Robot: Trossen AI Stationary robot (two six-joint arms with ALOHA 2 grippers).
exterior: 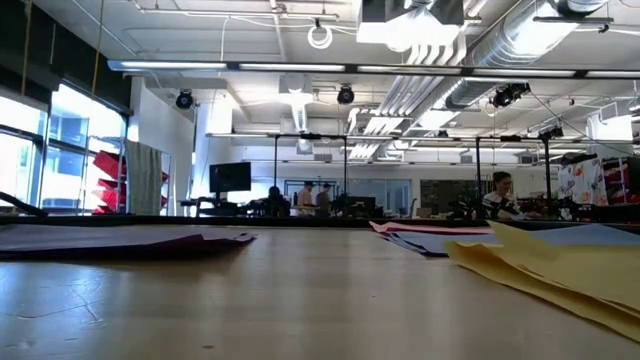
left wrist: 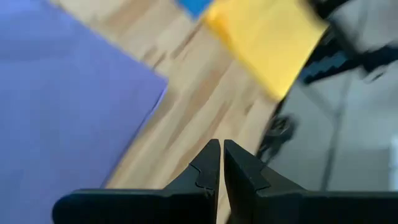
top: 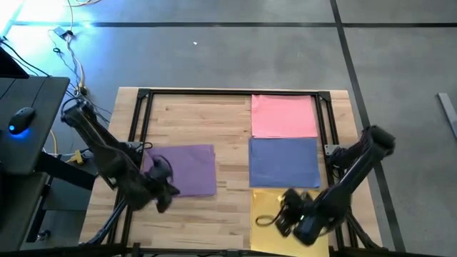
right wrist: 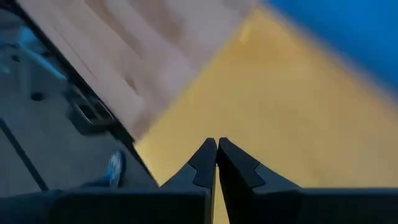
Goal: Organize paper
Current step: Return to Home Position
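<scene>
Four sheets of paper lie flat on the wooden table. A pink sheet (top: pixel 284 116), a blue sheet (top: pixel 284 163) and a yellow sheet (top: pixel 268 203) form a column on the right, and a purple sheet (top: pixel 189 170) lies alone at centre left. My left gripper (top: pixel 171 191) hangs shut above the purple sheet's near left corner (left wrist: pixel 62 112). My right gripper (top: pixel 264 218) hangs shut above the yellow sheet (right wrist: pixel 280 106), and its arm covers part of that sheet. Neither gripper shows in the low view, and neither has anything between its fingers.
A black metal frame (top: pixel 235 93) runs around the table top. Bare wood (top: pixel 232 178) lies between the purple sheet and the right column. A dark side desk with a computer mouse (top: pixel 21 118) and cables stands off the table's left.
</scene>
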